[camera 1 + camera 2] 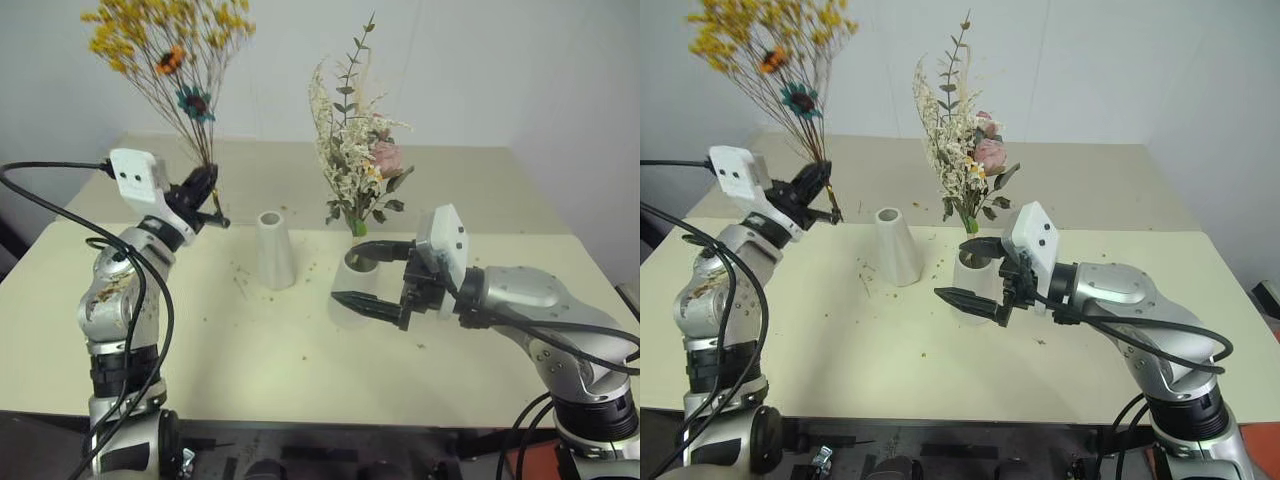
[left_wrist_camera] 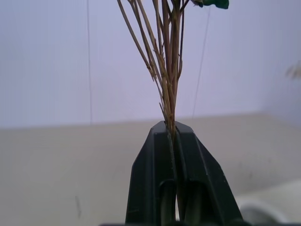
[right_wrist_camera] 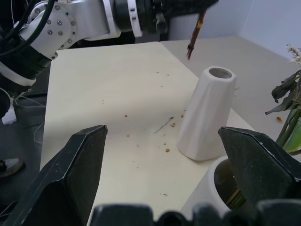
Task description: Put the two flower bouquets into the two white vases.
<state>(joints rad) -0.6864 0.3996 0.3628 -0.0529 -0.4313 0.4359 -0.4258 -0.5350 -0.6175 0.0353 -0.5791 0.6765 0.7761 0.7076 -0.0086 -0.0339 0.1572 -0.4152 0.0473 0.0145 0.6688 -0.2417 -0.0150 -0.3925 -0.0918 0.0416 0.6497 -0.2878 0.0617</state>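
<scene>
On the left, the left end effector [image 1: 205,190] is raised above the bench [image 1: 250,350], clamped tight on the thin stems of the yellow-orange bouquet [image 1: 170,50], which stands upright above it with its blooms fanned out high against the wall. The left wrist view brings out the grip itself: the two black fingers [image 2: 155,183] pressed together with the bundle of stems rising straight out between them. The right wrist view shows the cut stem ends poking out below that grip, hanging in the air over the bench, near the slim vase [image 1: 274,250] but apart from it.

The slim vase stands empty at the middle of the bench, its round mouth open, with dried crumbs scattered around its foot.

Just to its right is the wider vase [image 1: 973,290], with the cream-green bouquet [image 1: 355,150] and its pink rose standing in it. The right end effector [image 1: 365,275] hovers level, fingers spread wide to either side of this vase, gripping nothing.
</scene>
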